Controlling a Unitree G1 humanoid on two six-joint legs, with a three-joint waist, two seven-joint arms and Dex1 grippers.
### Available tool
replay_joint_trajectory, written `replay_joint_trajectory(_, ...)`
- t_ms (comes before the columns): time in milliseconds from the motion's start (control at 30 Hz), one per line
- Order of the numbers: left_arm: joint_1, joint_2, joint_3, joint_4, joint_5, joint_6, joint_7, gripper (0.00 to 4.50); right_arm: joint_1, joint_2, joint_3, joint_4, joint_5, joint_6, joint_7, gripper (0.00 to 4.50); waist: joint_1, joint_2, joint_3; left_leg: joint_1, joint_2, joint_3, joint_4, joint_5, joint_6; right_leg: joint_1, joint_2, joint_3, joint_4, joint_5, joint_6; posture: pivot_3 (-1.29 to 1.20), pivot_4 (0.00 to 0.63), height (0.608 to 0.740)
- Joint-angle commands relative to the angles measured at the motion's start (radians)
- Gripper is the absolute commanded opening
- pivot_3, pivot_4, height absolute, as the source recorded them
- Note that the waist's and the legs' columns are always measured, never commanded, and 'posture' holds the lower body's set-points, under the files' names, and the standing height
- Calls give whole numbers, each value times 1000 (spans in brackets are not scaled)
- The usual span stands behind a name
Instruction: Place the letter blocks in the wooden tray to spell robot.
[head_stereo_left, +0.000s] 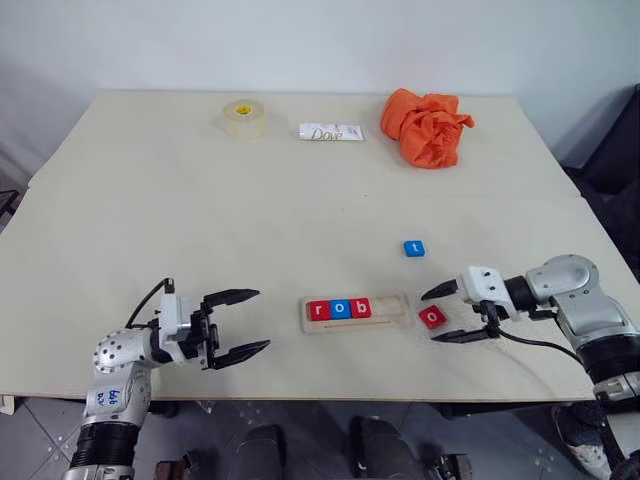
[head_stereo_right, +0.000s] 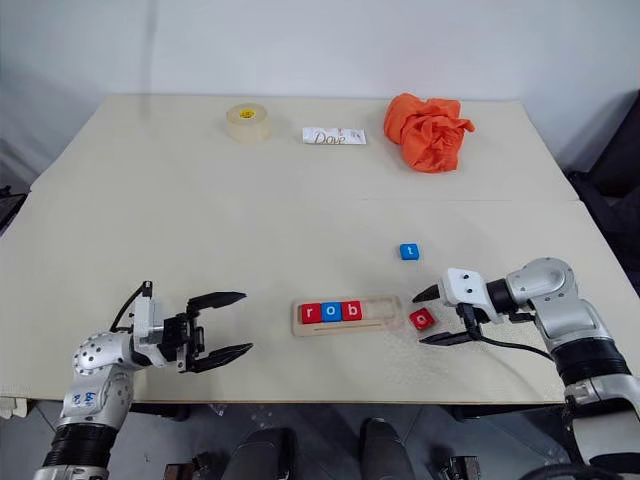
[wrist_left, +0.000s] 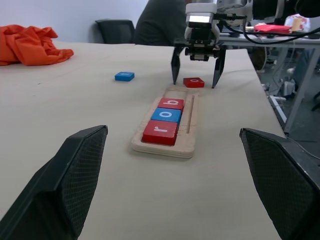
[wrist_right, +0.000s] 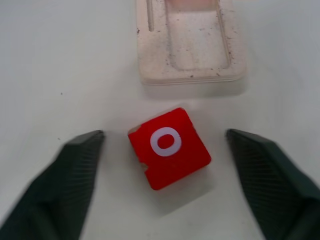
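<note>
The wooden tray (head_stereo_left: 393, 313) lies near the table's front edge. Three letter blocks sit in its left part: red r (head_stereo_left: 318, 310), blue o (head_stereo_left: 340, 309) and red b (head_stereo_left: 361, 308). The right part of its groove is bare. A red o block (wrist_right: 169, 147) lies tilted on the table just off the tray's right end. My right gripper (head_stereo_left: 431, 316) points down over it, open, one finger on each side and neither touching. A blue t block (head_stereo_left: 414, 248) rests farther back. My left gripper (head_stereo_left: 262, 319) hovers open and empty left of the tray.
At the back of the table are a roll of clear tape (head_stereo_left: 245, 118), a white Dove packet (head_stereo_left: 331, 132) and a crumpled orange cloth (head_stereo_left: 428, 127). The table's front edge (head_stereo_left: 330, 398) runs close below the tray.
</note>
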Motion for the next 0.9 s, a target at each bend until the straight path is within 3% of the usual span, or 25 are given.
replay_joint_trajectory(33, 9, 5, 17, -45, -16, -18, 14, 4500, -19, 8, 14, 62, -44, -20, 29, 2601, 0, 0, 0, 0, 0, 0, 0, 0, 0, 0, 0, 0, 0, 0, 0, 0, 150, 740)
replay_joint_trajectory(167, 14, 6, 17, -51, -16, -21, 23, 4500, -42, 14, 21, 97, -56, -33, 27, 1458, -3, 0, 0, 6, 0, 1, -1, 0, 0, 5, -1, 0, 0, 0, -2, 0, 150, 740)
replay_joint_trajectory(367, 2, 6, 12, -37, -14, -26, 28, 4500, -57, -12, 12, 78, -58, 17, 30, 1454, -2, 0, 0, 13, 2, 0, -3, -1, -1, 13, -5, 0, -3, -3, -8, 0, 150, 740)
replay_joint_trajectory(633, -32, 9, 8, 5, -12, -33, 10, 4500, -45, -53, -61, -229, 43, 337, -9, 1454, -1, 4, 2, 11, 2, -4, -4, -1, -2, 10, -10, 0, -3, -2, -7, 0, 150, 740)
replay_joint_trajectory(900, -73, 4, 2, 47, -8, -46, -13, 4500, -45, -1, 6, -514, 26, 614, -95, 1454, -1, 4, 2, 9, 3, -3, -4, -4, -5, 7, -4, -1, -4, -2, -6, 0, 150, 740)
